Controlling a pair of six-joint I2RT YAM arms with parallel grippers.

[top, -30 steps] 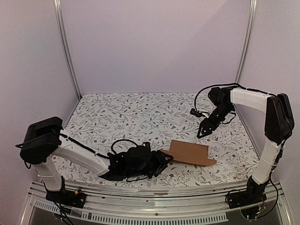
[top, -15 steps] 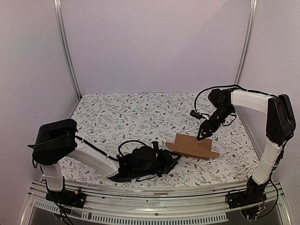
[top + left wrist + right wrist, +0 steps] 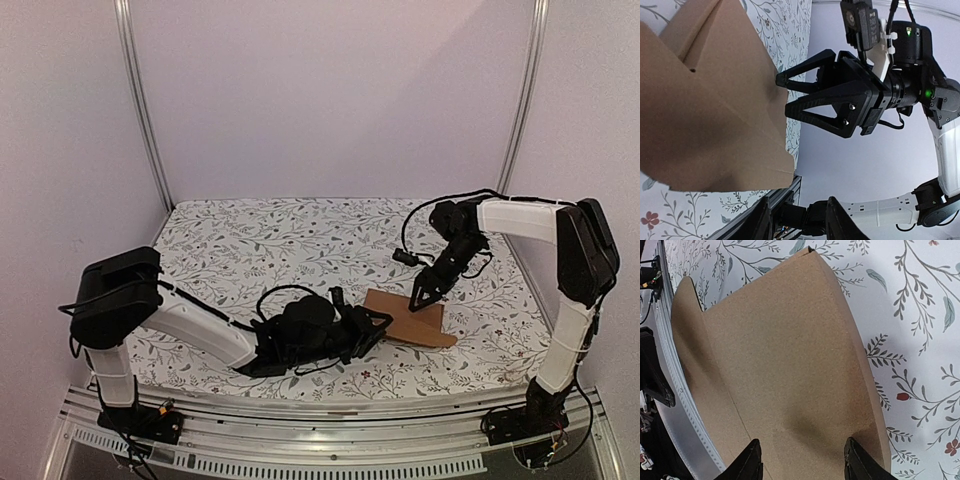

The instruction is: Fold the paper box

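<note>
The paper box (image 3: pixel 410 322) is a brown cardboard sheet, partly folded, lying right of centre near the table's front. In the left wrist view its panels (image 3: pixel 705 110) rise in a creased ridge. My left gripper (image 3: pixel 372 328) is raised above the table at the sheet's left edge. Its jaws (image 3: pixel 797 222) are open, and the cardboard shows beyond the tips, not between them. My right gripper (image 3: pixel 418 299) points down onto the sheet's far edge, open. From the left wrist camera the right gripper (image 3: pixel 783 93) has its tips against the cardboard. In its own view the right gripper (image 3: pixel 804 460) straddles the flat panel (image 3: pixel 785 365).
A floral cloth (image 3: pixel 280 250) covers the table. A metal rail (image 3: pixel 300 402) runs along the near edge, close to the sheet's front corner. White walls and upright posts (image 3: pixel 140 110) enclose the back and sides. The left arm's forearm (image 3: pixel 200 335) lies low across the front left.
My right gripper came down and to the left onto the cardboard's far edge. My left arm slid right, its jaws narrowed, and the sheet shifted and changed shape.
</note>
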